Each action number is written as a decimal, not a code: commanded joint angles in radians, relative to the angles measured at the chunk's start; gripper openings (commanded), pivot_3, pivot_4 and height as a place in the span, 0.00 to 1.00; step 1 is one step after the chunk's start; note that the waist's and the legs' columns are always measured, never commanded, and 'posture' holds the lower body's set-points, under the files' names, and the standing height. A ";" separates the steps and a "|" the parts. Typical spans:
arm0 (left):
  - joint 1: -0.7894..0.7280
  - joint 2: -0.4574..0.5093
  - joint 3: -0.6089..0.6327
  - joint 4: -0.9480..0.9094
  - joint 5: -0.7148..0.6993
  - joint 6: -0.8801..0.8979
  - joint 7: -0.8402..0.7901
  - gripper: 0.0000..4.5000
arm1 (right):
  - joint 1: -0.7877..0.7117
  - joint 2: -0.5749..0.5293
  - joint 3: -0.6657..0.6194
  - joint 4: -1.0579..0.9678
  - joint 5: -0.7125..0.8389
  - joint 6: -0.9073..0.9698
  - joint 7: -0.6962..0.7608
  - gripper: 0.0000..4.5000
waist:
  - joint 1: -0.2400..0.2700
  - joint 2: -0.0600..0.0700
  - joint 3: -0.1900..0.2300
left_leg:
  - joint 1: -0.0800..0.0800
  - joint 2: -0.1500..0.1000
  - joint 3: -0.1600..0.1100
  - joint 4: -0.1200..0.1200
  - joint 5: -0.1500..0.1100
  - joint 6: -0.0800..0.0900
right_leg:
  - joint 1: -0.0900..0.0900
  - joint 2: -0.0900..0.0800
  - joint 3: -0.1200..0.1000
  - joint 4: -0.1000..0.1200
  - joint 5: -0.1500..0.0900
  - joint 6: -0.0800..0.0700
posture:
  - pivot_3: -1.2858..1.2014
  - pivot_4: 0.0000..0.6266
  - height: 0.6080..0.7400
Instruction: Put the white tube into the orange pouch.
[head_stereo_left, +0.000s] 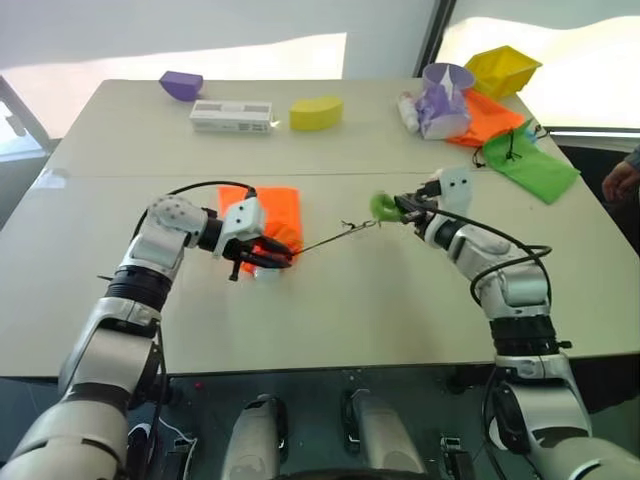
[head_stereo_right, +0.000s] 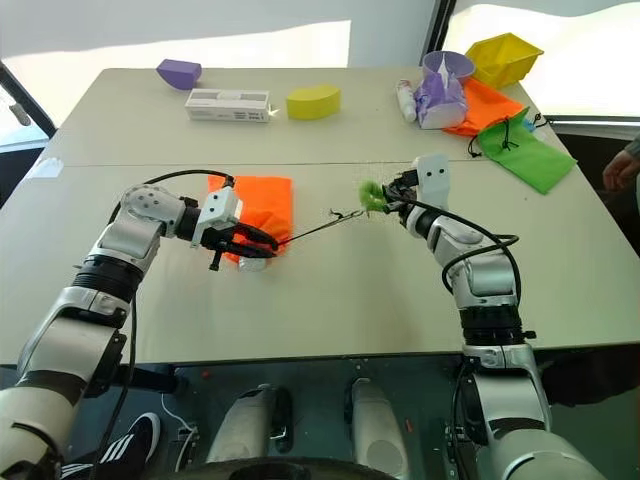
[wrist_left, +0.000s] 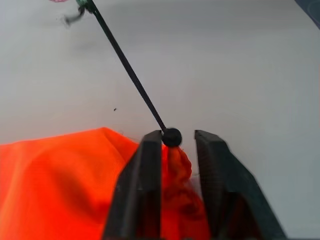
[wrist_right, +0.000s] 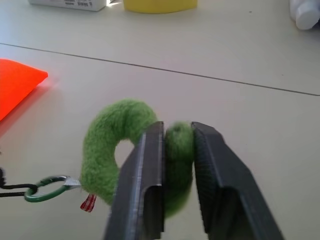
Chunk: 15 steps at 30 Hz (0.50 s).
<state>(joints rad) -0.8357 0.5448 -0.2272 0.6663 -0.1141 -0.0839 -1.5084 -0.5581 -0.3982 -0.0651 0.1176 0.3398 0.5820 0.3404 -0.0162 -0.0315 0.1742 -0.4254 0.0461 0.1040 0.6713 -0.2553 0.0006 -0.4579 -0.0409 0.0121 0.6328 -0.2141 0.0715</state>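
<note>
The orange pouch (head_stereo_left: 275, 215) lies flat on the table (head_stereo_left: 330, 310) left of centre, and its mouth is gathered tight. My left gripper (head_stereo_left: 280, 258) is shut on that bunched mouth (wrist_left: 175, 165), just behind the black cord bead (wrist_left: 171, 137). The thin black cord (head_stereo_left: 330, 238) runs taut to the right, up to a fuzzy green ring (wrist_right: 107, 145). My right gripper (wrist_right: 177, 132) is shut on this ring and holds it a little above the table. I can't tell where the white tube is. A small pale shape under the left gripper cannot be made out.
Along the far edge lie a purple block (head_stereo_left: 181, 84), a long white box (head_stereo_left: 231, 116) and a yellow wedge (head_stereo_left: 316, 113). At the back right are a whitish bottle (head_stereo_left: 408, 110), a purple cup (head_stereo_left: 445, 95), another orange pouch (head_stereo_left: 485, 115), a green pouch (head_stereo_left: 530, 160) and a yellow bin (head_stereo_left: 502, 68). A person's hand (head_stereo_left: 620, 180) is at the right edge.
</note>
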 joint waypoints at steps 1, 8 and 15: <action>-0.008 -0.008 0.065 -0.045 -0.070 0.066 0.008 0.62 | 0.013 -0.034 -0.020 -0.075 0.009 0.003 0.049 0.58 | 0.000 0.000 0.000 | 0.000 0.000 0.000 0.001 0.000 0.000 | 0.000 0.000 0.000 0.000 0.000 0.000 | 0.52 0.24 1.00; 0.024 0.052 0.170 -0.148 -0.181 0.252 0.015 1.00 | 0.101 -0.138 -0.016 -0.209 0.048 0.002 0.231 0.99 | -0.003 0.000 0.000 | -0.001 0.001 -0.001 0.007 0.000 0.000 | 0.001 0.001 0.000 0.003 0.000 0.000 | 0.52 0.24 1.00; 0.165 0.084 0.334 -0.298 -0.230 0.289 0.241 1.00 | 0.262 -0.245 -0.050 -0.394 0.123 -0.079 0.440 0.99 | -0.001 0.000 0.000 | 0.001 0.001 -0.002 0.011 0.000 0.000 | 0.002 0.000 0.001 0.007 0.000 0.000 | 0.52 0.24 1.00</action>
<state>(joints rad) -0.7031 0.6150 0.0690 0.4196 -0.3414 0.2110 -1.3264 -0.3132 -0.6221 -0.0880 -0.2008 0.4224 0.5278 0.7348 -0.0175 -0.0314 0.1742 -0.4236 0.0477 0.1020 0.6820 -0.2556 0.0008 -0.4553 -0.0416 0.0129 0.6396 -0.2139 0.0716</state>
